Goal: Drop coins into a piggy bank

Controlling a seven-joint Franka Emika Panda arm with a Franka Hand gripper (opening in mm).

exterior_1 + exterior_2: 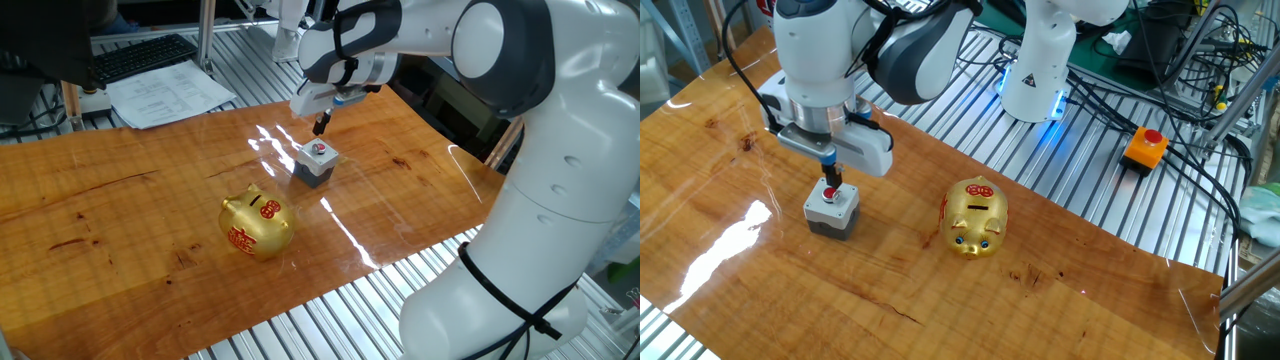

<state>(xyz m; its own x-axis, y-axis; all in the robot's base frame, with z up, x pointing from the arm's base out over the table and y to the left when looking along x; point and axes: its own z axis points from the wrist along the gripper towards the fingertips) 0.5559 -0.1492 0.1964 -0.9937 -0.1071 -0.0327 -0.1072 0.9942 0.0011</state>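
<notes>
Wooden table, gold piggy bank upright, snout toward table edge, jaws narrowed above red button, grip unclear

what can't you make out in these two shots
- Whether the gripper holds a coin: its fingertips are too small in both views.
- Whether the gripper touches the red button: in the other fixed view they overlap, in one fixed view the tips seem above it.
- The piggy bank slot: too small to judge clearly.
</notes>
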